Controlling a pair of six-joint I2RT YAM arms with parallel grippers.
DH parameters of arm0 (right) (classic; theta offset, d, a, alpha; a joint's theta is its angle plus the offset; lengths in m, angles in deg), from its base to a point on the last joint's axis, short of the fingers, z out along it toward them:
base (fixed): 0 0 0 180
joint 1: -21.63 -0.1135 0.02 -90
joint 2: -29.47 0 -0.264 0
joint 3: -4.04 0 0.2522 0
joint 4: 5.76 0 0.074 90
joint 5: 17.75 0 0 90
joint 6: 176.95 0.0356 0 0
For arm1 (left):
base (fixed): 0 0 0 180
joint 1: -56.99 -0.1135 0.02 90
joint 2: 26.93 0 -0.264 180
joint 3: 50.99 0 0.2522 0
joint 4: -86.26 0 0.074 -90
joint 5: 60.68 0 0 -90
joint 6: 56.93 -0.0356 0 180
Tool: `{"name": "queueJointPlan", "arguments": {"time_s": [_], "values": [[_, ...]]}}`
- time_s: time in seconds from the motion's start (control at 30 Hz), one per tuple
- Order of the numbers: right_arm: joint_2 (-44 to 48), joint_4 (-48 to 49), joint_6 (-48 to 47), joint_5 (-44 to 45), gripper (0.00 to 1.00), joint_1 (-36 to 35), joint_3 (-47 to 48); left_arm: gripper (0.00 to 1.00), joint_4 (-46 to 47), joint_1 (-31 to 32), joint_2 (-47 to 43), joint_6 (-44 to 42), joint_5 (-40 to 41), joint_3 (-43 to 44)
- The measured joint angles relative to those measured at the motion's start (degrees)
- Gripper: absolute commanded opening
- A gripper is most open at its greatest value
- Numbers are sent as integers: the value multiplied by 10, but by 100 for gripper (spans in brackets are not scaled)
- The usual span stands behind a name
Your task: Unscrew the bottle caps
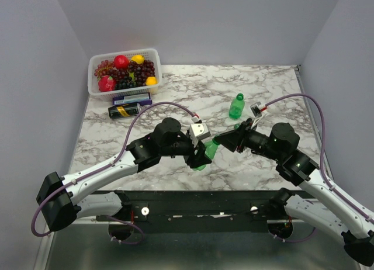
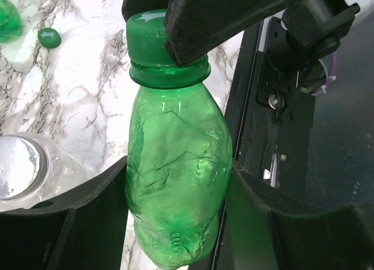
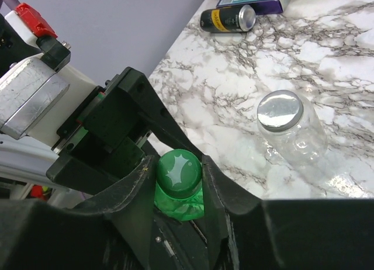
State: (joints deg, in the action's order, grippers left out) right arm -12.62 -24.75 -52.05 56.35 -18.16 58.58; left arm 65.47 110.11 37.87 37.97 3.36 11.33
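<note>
Left gripper [image 2: 175, 214] was clamped on the belly of the green bottle [image 2: 175, 159], holding it tilted in the air above the near part of the worktop [image 1: 193, 89], between the two arms. Right gripper [image 3: 178, 185] was pinched on its green cap [image 2: 146, 36], one finger on each side, square to the cap's axis.

Handling, as I read it:
- The bottle looked empty, so light. Its wall was thin and soft, and it was already creased where the left fingers pressed.
- The belly would give and could spin under torque. A hold nearer the stiff shoulder or neck ring would have resisted better, but the right gripper needed that room.
- The cap was small, hard and ribbed, so a good bite on the ribs. The contact band was narrow, and slipping up off the top was the risk.
- Glossy plastic, so probably slick. Squeezing harder would have crushed it more rather than added grip.

Others: second green bottle [image 1: 236, 106] stood upright further back on the worktop. A loose cap [image 2: 49, 37] lay near it. The clear bottle [image 3: 298, 135] sat on the worktop with its silver cap [image 3: 279, 111] on. It looked stiffer and squat, so it should hold better by the body.
</note>
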Motion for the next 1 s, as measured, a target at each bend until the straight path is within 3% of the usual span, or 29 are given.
{"name": "queueJointPlan", "arguments": {"time_s": [0.07,0.2,0.4,1.0], "values": [[-3,0,-1,0,36,0,0,32,-5,0,0,0,2,1],[-4,-2,-5,-3,16,0,0,32,-11,0,0,-3,3,2],[-5,13,-20,-30,1,1,-13,32,-26,0,0,-10,-8,3],[-26,115,-163,-343,1,4,-18,26,-75,-21,-19,-40,-284,5]]}}
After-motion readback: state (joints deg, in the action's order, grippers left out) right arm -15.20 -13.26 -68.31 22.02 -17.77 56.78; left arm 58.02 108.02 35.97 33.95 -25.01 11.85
